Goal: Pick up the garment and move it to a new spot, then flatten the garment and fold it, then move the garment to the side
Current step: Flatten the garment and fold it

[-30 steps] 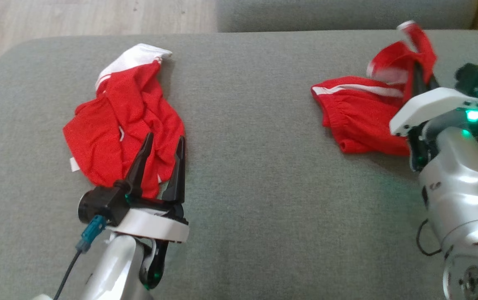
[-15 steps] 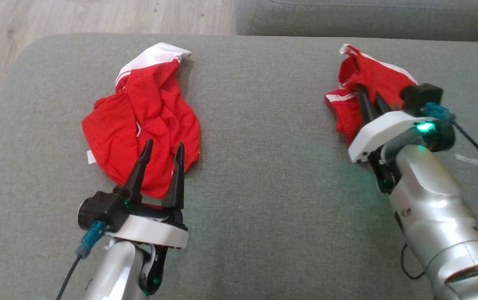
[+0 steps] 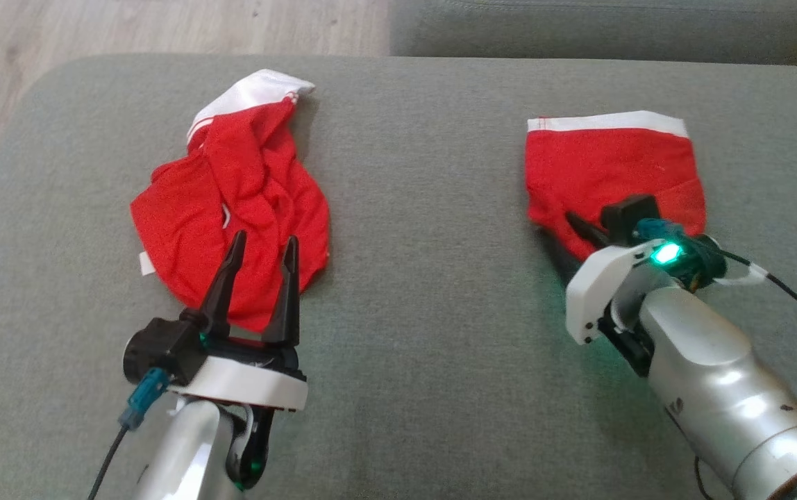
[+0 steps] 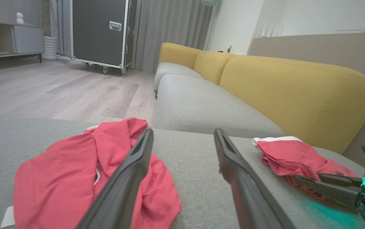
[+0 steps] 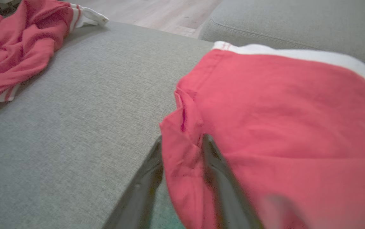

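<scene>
Right wrist view: right pincer (image 5: 182, 140) is near edge of the garment (image 5: 281, 111); left pincer (image 3: 264, 239) apart.

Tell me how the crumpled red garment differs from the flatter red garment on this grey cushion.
The left red garment lies bunched and wrinkled; the right red garment is spread nearly flat. The left one's white band is twisted; the right one's runs straight along its far edge. The right gripper is opening at the right one; nothing holds the left. Both are red with white trim.
</scene>
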Motion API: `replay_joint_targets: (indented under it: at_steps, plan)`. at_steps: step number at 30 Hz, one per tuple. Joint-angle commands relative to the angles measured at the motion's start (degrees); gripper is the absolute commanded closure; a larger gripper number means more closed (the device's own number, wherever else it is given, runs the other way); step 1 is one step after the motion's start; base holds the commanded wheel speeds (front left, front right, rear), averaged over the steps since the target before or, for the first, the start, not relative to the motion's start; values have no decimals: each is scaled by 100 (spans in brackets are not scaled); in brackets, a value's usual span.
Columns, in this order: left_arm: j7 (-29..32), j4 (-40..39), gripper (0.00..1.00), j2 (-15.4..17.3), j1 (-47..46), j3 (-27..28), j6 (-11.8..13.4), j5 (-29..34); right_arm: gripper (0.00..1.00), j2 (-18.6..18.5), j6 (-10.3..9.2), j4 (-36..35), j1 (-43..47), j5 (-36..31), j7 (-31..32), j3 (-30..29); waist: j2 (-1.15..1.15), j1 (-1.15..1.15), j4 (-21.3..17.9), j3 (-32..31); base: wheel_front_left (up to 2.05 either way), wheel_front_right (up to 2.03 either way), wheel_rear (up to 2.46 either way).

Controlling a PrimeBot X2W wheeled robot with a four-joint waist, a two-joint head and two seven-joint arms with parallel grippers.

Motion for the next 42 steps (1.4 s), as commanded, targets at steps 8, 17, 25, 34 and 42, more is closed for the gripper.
replay_joint_targets:
  at_steps: [8, 17, 25, 34, 42]
  plan:
    - [-30, -204, 0, 31, -108, 318, -28, -20, 0, -225, -5, -711, -133, 842, -212, 482, 0, 0, -467, -191, 0, 0, 0]
    - [-30, -528, 0, 17, -69, 647, -5, 31, 0, -809, -5, -1594, -310, 1232, -846, -484, 0, 0, -1116, -303, 0, 0, 0]
    - [-30, -709, 0, -1, 34, 807, -13, 113, 0, -316, -5, -3081, 1052, -479, -864, -2852, 0, 0, -1509, -324, 0, 0, 0]
    - [-30, -776, 0, -16, 238, 906, -23, 155, 0, 614, -5, -4085, 2465, -1722, -865, -3950, 0, 0, -1606, -266, 0, 0, 0]
    - [-30, -771, 0, -19, 19, 703, -28, 176, 100, 664, -5, -3953, 2087, -1946, -808, -3807, 0, 0, -1281, 149, 0, 0, 0]
